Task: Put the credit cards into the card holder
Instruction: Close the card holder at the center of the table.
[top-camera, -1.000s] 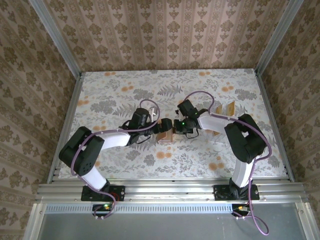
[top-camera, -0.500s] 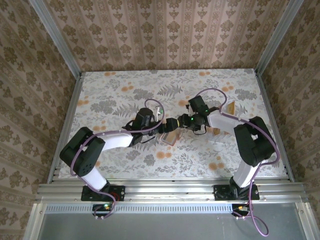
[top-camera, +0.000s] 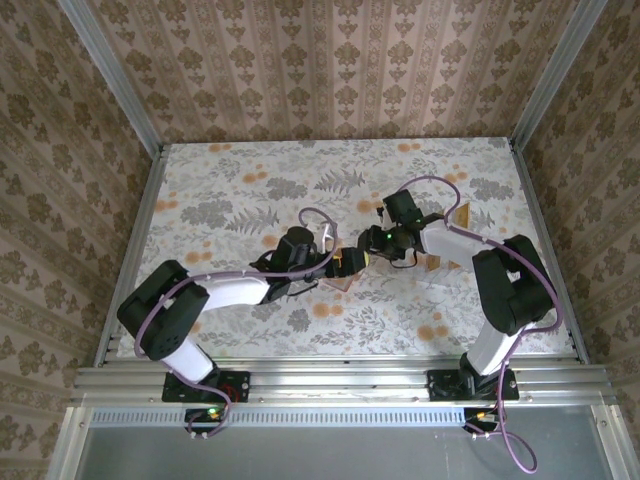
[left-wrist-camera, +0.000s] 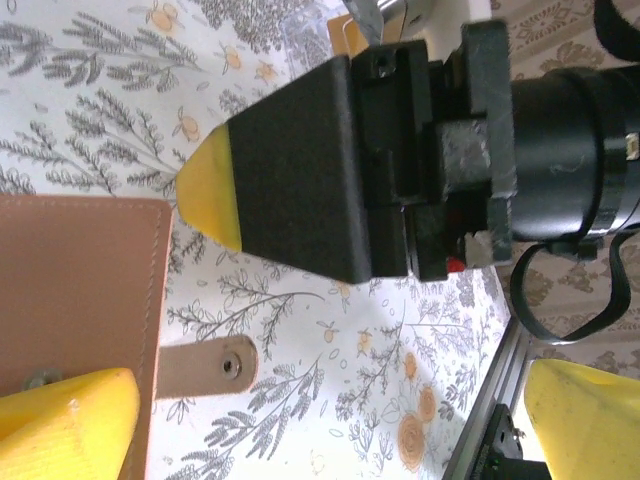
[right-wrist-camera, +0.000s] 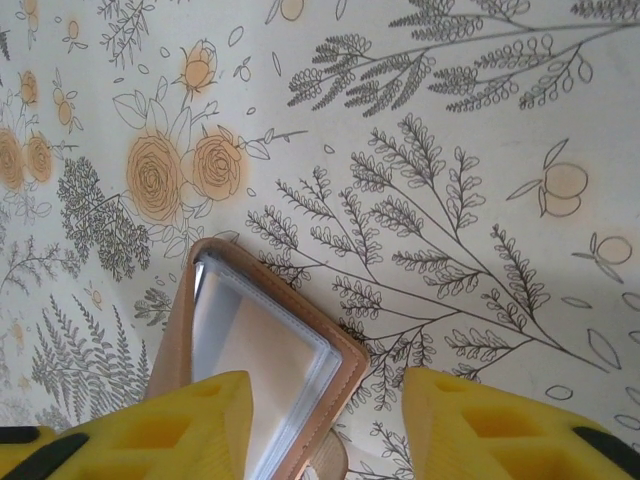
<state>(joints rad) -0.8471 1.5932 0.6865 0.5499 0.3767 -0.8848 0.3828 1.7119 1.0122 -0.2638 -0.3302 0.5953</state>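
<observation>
The reddish-brown card holder (top-camera: 337, 281) lies mid-table between my two grippers. In the right wrist view the card holder (right-wrist-camera: 262, 352) is spread apart and its clear inner sleeves show. My right gripper (right-wrist-camera: 325, 385) is open, with one corner and edge of the holder between its yellow fingers (right-wrist-camera: 195, 425), not pinched. My left gripper (left-wrist-camera: 330, 380) is wide open, one finger (left-wrist-camera: 60, 425) over the holder's brown cover (left-wrist-camera: 80, 285) beside the snap strap (left-wrist-camera: 205, 368). Tan credit cards (top-camera: 461, 215) stand at the right, behind the right arm.
The right gripper's black, yellow-tipped finger (left-wrist-camera: 300, 180) hangs close above the holder in the left wrist view. The two grippers (top-camera: 338, 268) (top-camera: 363, 254) are almost touching. A metal rail (top-camera: 330, 380) runs along the near table edge.
The left gripper has slid right. The right gripper has drawn back to the right and its jaws have parted wider than a second ago.
</observation>
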